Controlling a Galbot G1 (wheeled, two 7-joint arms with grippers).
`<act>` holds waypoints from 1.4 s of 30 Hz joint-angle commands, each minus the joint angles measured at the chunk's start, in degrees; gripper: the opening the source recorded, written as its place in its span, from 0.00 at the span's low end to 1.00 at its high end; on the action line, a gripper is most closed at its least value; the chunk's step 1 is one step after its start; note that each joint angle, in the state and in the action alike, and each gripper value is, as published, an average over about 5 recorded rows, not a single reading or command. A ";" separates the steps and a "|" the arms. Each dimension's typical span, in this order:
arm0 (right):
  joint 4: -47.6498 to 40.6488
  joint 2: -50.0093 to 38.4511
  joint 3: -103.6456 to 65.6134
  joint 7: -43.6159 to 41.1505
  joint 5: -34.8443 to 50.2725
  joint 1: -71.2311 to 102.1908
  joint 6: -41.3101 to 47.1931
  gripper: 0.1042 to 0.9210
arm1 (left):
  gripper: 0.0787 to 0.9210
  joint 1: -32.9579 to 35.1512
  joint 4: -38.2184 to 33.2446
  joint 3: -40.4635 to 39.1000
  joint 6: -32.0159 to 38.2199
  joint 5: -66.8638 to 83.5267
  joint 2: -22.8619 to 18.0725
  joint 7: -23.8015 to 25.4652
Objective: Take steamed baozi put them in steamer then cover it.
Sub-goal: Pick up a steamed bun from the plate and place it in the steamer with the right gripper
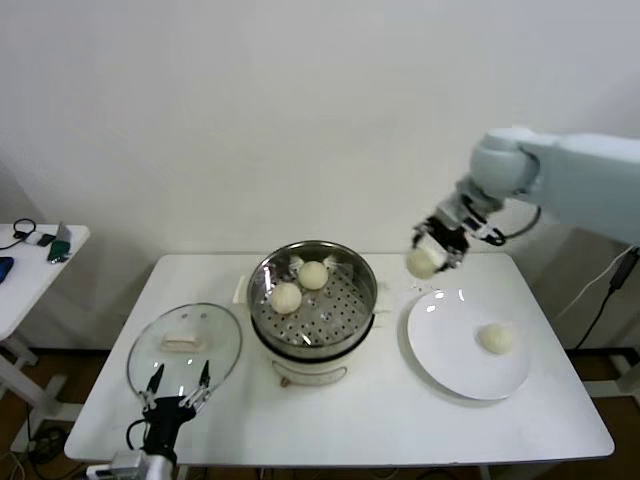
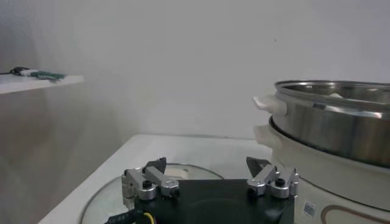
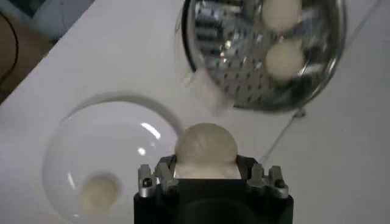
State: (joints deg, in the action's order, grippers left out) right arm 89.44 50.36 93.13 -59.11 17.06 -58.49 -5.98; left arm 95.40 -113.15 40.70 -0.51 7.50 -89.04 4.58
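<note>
Side table: far left, apart from the main table; small dark and green items lie on it, too small to identify.
Cover: glass lid flat on the white table, left of the steamer, cream bar handle facing up; nothing under it.
Left gripper: at the table's front-left edge, just at the near rim of the cover; fingers spread apart, holding nothing. The left wrist view shows both fingertips over the glass with a wide gap between them.
Steamer: steel perforated basket on the white cooker base, mid-table, uncovered. Inside: two baozi, one toward the front-left, one toward the back. The rest of the perforated floor is bare.
Right gripper: in the air between the steamer and the plate, above the plate's far edge; clamped around a third baozi. In the right wrist view that bun sits between the finger pads.
Plate: flat white, right of the steamer; holds a fourth baozi toward its right side.
Writing: a small label is on the cooker base in the left wrist view, not readable.
</note>
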 commanded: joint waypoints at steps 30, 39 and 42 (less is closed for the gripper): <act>-4.89 24.03 -4.93 6.79 -20.42 21.55 -6.48 0.66 | 0.88 2.02 -0.87 1.20 0.63 0.04 0.03 -0.29; -5.65 24.06 -4.88 8.38 -20.49 22.33 -6.07 0.71 | 0.88 1.96 -1.00 1.18 0.70 0.04 0.05 -0.33; -5.59 23.32 -5.55 8.89 -19.20 21.56 -6.07 0.80 | 0.88 2.06 -1.12 1.19 0.72 0.05 0.07 -0.33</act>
State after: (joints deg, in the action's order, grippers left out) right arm 85.22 72.90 88.00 -51.47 -1.95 -38.40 -11.99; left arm 97.44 -114.27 41.91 0.20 7.54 -89.03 4.26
